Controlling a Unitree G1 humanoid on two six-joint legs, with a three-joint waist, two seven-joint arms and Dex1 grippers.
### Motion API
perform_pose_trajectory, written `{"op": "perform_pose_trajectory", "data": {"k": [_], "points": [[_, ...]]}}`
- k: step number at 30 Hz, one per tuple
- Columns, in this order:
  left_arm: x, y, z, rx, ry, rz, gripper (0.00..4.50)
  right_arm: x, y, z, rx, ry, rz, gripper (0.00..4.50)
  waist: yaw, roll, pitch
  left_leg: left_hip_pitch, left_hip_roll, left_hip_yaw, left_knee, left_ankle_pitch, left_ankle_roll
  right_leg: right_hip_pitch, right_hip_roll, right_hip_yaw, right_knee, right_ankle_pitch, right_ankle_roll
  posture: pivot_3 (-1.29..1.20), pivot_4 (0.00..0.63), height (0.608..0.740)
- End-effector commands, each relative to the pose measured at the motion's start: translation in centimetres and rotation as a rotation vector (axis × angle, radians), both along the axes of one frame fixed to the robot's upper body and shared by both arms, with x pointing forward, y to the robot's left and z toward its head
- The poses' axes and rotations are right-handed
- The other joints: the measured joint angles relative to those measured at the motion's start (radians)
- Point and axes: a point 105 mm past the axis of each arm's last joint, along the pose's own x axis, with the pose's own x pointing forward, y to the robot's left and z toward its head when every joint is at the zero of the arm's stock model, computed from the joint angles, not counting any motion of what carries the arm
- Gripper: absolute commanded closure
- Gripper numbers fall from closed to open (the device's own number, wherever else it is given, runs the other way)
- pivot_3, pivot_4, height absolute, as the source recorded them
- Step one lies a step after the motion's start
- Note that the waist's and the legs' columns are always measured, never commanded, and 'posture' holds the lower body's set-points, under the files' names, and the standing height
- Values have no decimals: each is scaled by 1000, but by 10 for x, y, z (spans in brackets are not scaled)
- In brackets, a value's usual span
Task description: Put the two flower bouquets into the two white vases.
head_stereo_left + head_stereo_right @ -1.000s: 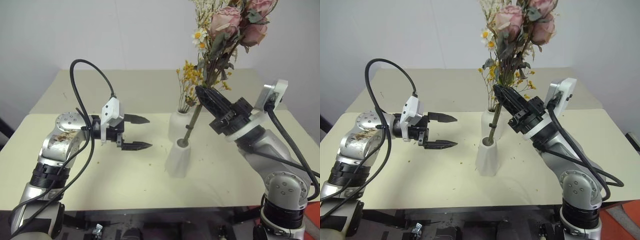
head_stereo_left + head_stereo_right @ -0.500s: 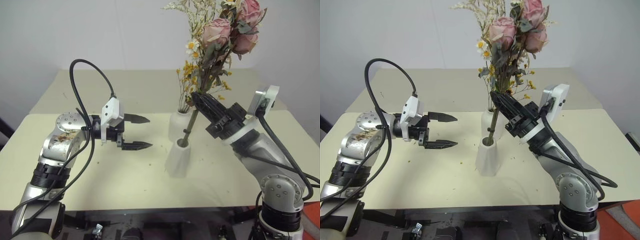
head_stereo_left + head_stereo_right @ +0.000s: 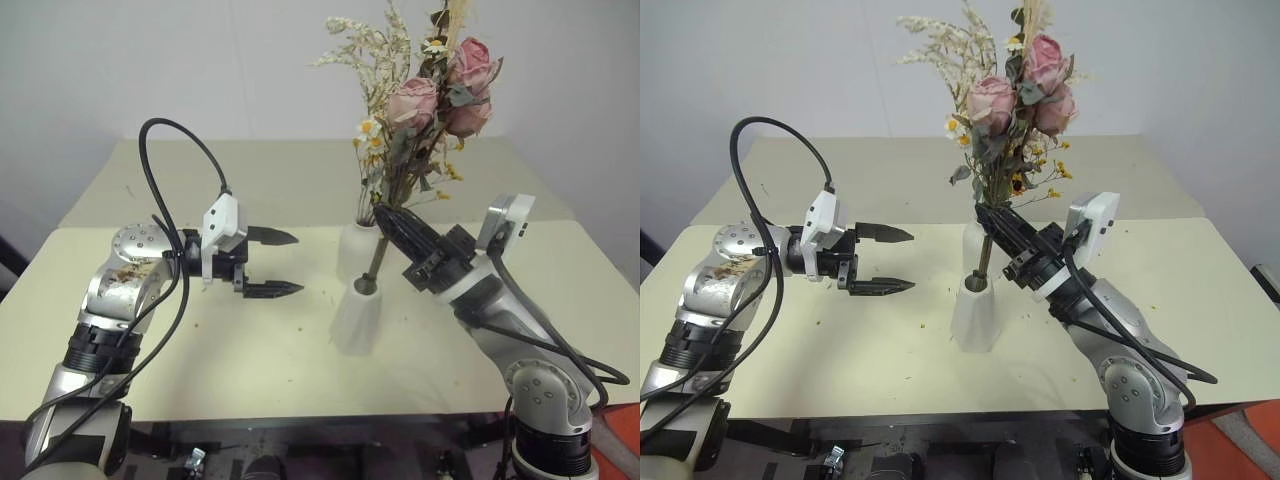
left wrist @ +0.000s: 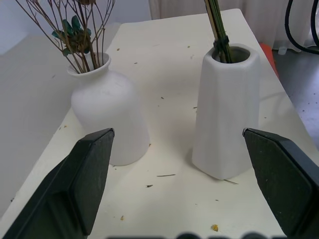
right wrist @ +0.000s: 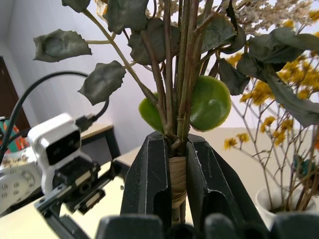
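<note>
The bunch of pink roses (image 3: pixel 440 90) stands nearly upright, its green stems (image 4: pixel 218 25) reaching down into the mouth of the taller cone vase (image 3: pixel 357 318). My right gripper (image 3: pixel 388 215) is shut on the wrapped stems (image 5: pixel 178 179) just above that vase. Right behind it is the rounded vase (image 3: pixel 355 252), which holds the thin yellow spray (image 3: pixel 1040 165) on brown stems (image 4: pixel 82 35). To the left of both vases, my left gripper (image 3: pixel 299 264) hovers open above the table and points at them, holding nothing.
The cream table (image 3: pixel 250 340) carries small flower crumbs around the vases. Its front edge runs close below the cone vase. A second table top lies behind, against a white wall.
My right gripper has sunk and drawn in toward the cone vase with the roses. The bunch now stands lower and more upright. The left gripper has stayed still.
</note>
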Motion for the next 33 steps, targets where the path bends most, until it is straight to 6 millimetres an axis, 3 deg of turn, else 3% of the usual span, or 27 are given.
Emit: {"op": "perform_pose_trajectory", "data": {"k": [1, 20, 32, 33], "points": [[-1, -2, 12, -2, -56, -17, 0, -7, -2, 7, 21, -59, 4, 4277, 0, 0, 0, 0, 0, 0, 0, 0, 0, 0, 0, 0, 0, 0, 0, 0, 150, 740], [-3, -1, 12, -7, -48, -23, 0, -15, -4, -10, 61, -135, 2, 4277, 1, 0, 0, 0, 0, 0, 0, 0, 0, 0, 0, 0, 0, 0, 0, 0, 150, 740], [-7, -1, 9, 4, -25, -51, 0, -26, -1, -21, 1, -140, 84, 193, 2, 0, 0, 0, 0, 0, 0, 0, 0, 0, 0, 0, 0, 0, 0, 0, 150, 740], [-7, -1, 8, 7, -23, -53, 0, -27, -1, -22, -6, -142, 89, 32, 2, 0, 0, 0, 0, 0, 0, 0, 0, 0, 0, 0, 0, 0, 0, 0, 150, 740]]}}
